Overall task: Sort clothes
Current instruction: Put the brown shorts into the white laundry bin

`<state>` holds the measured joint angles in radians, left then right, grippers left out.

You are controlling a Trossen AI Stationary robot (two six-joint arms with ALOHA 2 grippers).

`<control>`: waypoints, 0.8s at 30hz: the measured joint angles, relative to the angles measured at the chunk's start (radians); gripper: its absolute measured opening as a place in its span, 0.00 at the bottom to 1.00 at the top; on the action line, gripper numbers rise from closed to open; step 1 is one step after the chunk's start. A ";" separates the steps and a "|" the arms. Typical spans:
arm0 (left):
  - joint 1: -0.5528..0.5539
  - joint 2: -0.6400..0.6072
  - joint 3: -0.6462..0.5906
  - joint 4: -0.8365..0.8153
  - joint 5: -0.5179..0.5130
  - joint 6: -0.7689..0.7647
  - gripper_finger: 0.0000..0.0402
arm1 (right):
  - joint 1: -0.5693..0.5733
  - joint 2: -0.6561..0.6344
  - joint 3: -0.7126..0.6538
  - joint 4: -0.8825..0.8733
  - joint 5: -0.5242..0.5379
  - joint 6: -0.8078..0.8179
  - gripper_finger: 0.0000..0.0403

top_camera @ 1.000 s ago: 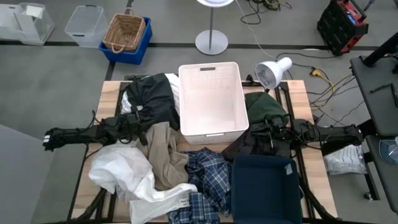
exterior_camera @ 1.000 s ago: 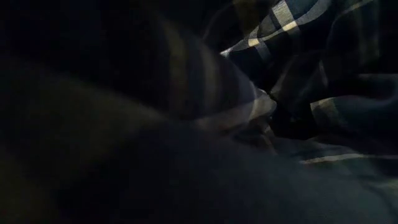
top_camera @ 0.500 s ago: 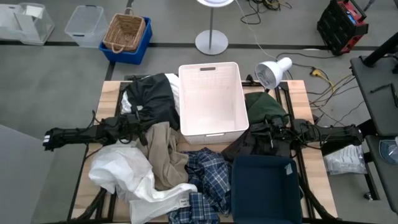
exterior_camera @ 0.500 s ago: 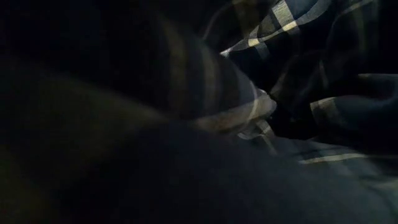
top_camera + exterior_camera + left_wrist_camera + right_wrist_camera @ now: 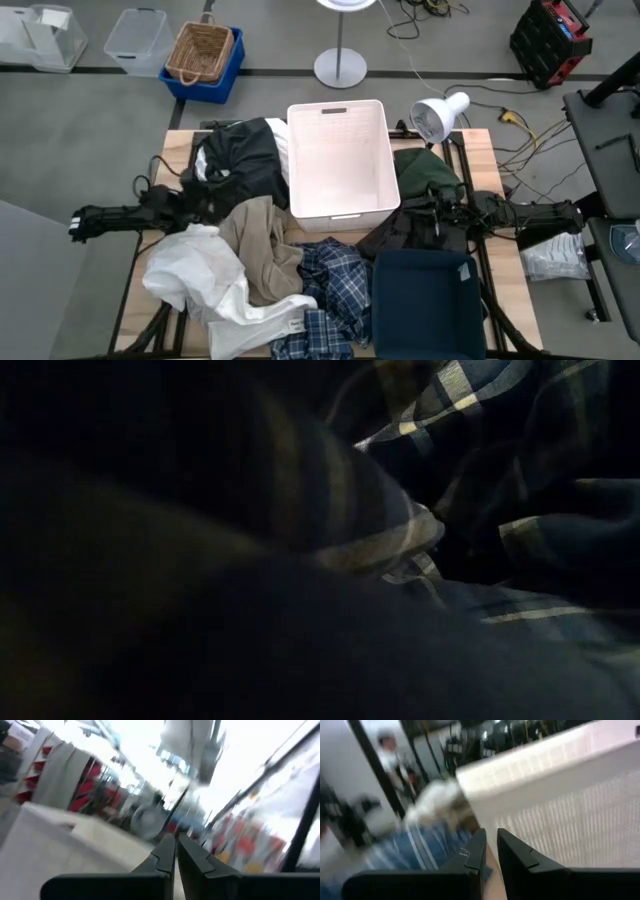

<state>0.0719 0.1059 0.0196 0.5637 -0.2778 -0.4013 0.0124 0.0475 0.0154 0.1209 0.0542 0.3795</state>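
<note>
Sorting looks barely begun. White bin point(image 5: 337, 158), frame ctr, and dark blue bin point(image 5: 427, 303), lower right, both appear to hold nothing. Clothes all on table: black piece point(image 5: 243, 158) upper left, tan piece point(image 5: 262, 240) ctr, white garment point(image 5: 205, 277) lower left, plaid shirt point(image 5: 331, 285) bottom ctr, dark green piece point(image 5: 427, 172) right of white bin. Left gripper point(image 5: 176, 851) at left-ctr by black piece, fingers pressed together, nothing held. Right gripper point(image 5: 490, 851) right-ctr, fingers nearly together, nothing between them.
</note>
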 joint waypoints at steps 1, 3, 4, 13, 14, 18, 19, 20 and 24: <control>0.000 0.000 0.000 0.037 0.003 -0.056 0.00 | 0.000 0.000 0.000 0.041 0.000 0.055 0.10; -0.001 -0.001 0.000 0.093 0.023 -0.158 0.00 | 0.000 -0.001 0.002 0.112 0.000 0.115 0.10; -0.001 -0.001 0.000 0.108 0.034 -0.167 0.00 | 0.000 -0.001 0.011 0.138 0.000 0.122 0.10; -0.004 0.086 0.145 0.172 0.137 -0.096 0.00 | 0.000 0.056 0.326 -0.053 -0.001 -0.020 0.10; -0.004 0.109 0.186 0.154 0.150 -0.056 0.00 | 0.000 0.075 0.373 -0.098 -0.001 -0.036 0.10; -0.004 0.213 0.368 0.051 0.234 0.077 0.00 | 0.000 0.159 0.549 -0.234 0.018 -0.064 0.10; -0.004 0.240 0.416 0.019 0.267 0.097 0.00 | 0.000 0.181 0.586 -0.259 0.021 -0.066 0.10; -0.004 0.266 0.463 -0.017 0.299 0.103 0.00 | 0.000 0.204 0.621 -0.273 0.022 -0.066 0.10; -0.004 0.378 0.645 -0.171 0.412 0.033 0.00 | 0.000 0.295 0.742 -0.332 0.022 -0.066 0.10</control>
<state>0.0681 0.4841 0.6645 0.3928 0.1342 -0.3682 0.0128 0.3428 0.7574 -0.2109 0.0761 0.3138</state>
